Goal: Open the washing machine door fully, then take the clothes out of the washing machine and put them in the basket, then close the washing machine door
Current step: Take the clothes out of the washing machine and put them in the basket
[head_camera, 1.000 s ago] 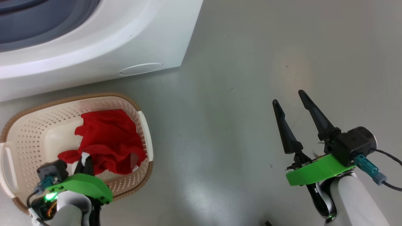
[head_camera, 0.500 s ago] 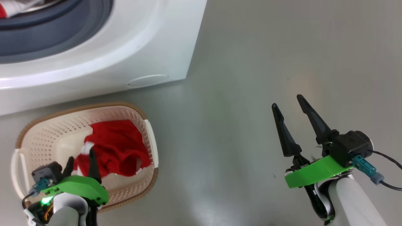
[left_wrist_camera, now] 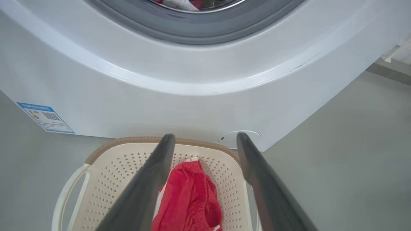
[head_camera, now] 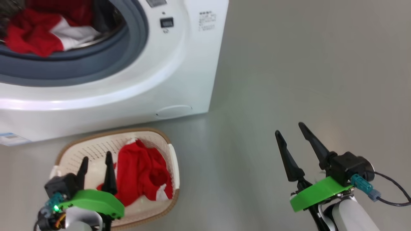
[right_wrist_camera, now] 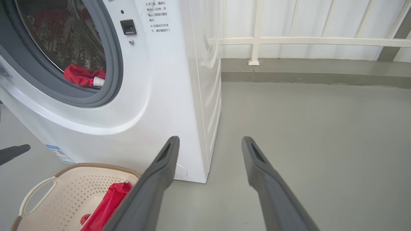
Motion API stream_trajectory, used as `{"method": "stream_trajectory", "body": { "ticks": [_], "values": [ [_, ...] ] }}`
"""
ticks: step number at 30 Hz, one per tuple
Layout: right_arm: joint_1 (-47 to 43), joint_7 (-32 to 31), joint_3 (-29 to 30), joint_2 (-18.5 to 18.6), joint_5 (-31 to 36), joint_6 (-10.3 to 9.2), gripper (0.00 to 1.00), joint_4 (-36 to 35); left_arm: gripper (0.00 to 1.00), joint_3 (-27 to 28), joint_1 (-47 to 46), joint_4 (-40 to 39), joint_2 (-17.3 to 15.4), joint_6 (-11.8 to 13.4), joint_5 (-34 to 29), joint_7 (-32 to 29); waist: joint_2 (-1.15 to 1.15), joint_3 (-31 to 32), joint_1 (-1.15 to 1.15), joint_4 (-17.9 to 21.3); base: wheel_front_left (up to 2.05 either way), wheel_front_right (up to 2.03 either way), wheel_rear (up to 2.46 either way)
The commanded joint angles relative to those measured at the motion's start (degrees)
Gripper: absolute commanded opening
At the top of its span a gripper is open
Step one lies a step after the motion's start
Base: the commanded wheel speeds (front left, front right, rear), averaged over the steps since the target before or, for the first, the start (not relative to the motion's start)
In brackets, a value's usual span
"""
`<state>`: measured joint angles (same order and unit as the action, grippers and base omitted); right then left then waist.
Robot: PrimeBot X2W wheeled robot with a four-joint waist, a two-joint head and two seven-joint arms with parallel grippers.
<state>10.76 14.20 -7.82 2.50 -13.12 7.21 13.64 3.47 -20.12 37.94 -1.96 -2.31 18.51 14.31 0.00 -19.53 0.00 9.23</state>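
Head view: left tool (head_camera: 97, 156) hovers open and empty over a cream perforated plastic basket (head_camera: 96, 136) holding a red fabric garment (head_camera: 141, 170); right tool (head_camera: 289, 128) open, empty, above grey floor (head_camera: 289, 64).

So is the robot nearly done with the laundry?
Partway. The washing machine is open and one red garment lies in the basket. The left gripper and right gripper are open and empty. More red and white clothes sit in the drum; then it needs closing.
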Motion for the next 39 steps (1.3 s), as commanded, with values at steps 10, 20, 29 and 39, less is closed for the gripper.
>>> {"method": "stream_trajectory", "body": {
  "ticks": [10, 20, 29, 39],
  "values": [
    [-5.15, -0.6, 0.19, 0.38, 0.54, 0.28, 1.0, 0.47, 1.0, -5.74, 11.91, -20.97, -0.93, 3.86, -2.32, 0.69, 0.0, 13.2, 0.0, -6.07, 0.0, 0.0, 0.0],
    [-8.77, -2.06, 1.47, 0.38, 1.14, 0.28, 1.0, -0.63, 1.0, -8.31, 18.67, -32.46, -3.0, 6.43, -6.53, -3.55, 0.0, 17.87, 0.0, -7.18, 0.0, 0.0, 0.0],
    [-11.65, -3.35, 3.2, 0.38, 1.51, 0.28, 1.0, -2.83, 1.0, -8.87, 25.66, -40.9, -3.49, 8.5, -7.06, -7.59, 0.0, 20.52, 0.0, -7.25, 0.0, 0.0, 0.0],
    [-13.27, -4.27, 3.93, 0.38, 1.66, 0.28, 1.0, -4.36, 1.0, -9.05, 28.82, -42.61, -3.65, 9.11, -6.36, -8.27, 0.0, 21.45, 0.0, -7.09, 0.0, 0.0, 0.0]
  ]
}}
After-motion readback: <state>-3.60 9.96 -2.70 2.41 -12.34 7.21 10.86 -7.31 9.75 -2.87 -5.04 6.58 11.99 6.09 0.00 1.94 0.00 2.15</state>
